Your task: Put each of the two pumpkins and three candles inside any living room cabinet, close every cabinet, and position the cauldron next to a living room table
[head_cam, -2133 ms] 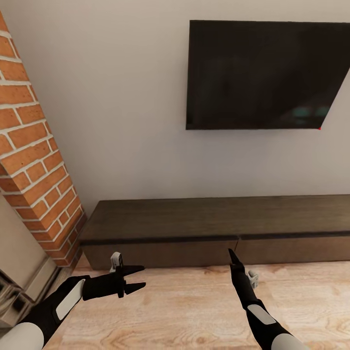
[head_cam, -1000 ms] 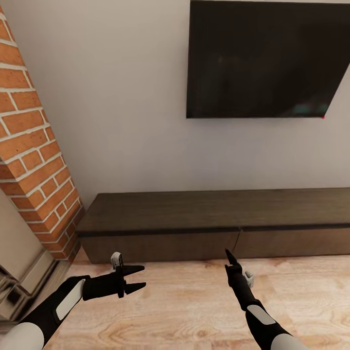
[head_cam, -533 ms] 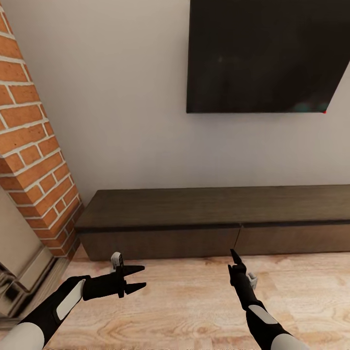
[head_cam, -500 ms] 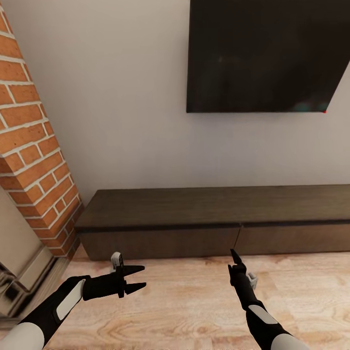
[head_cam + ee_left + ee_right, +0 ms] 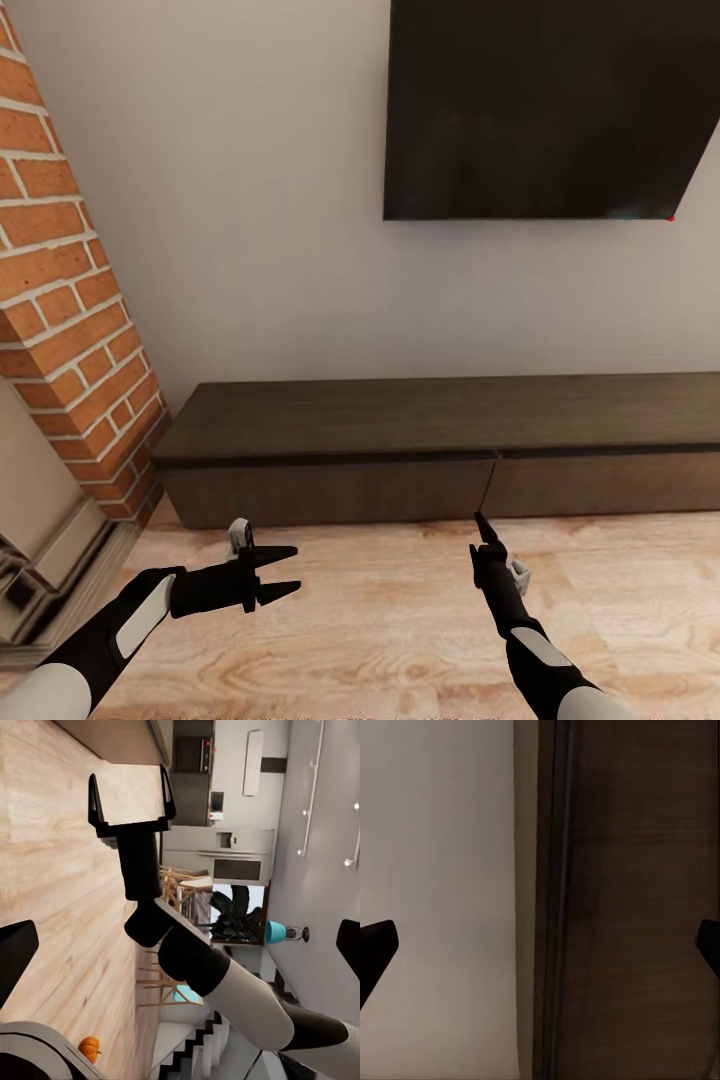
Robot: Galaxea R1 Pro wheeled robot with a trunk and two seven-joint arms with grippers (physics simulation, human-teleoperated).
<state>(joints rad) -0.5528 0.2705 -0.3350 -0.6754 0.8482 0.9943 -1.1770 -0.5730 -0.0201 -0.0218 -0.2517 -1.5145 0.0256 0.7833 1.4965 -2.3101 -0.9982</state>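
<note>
I've rolled a little closer: the whole head view has slid, so the television (image 5: 545, 105) now sits higher in the frame and the cabinet (image 5: 440, 440) across the middle looks slightly larger, with both drawer fronts shut. I judge I'm lining up to open a drawer before fetching anything. My left gripper (image 5: 285, 572), lower left, has its fingers spread wide, holding and touching nothing above the wood floor (image 5: 380, 620). My right gripper (image 5: 482, 527), lower centre-right, points at the cabinet front; the left wrist view shows its fingers well apart and empty. One pumpkin (image 5: 89, 1046) lies on the floor low in the left wrist view, well away from the cabinet.
</note>
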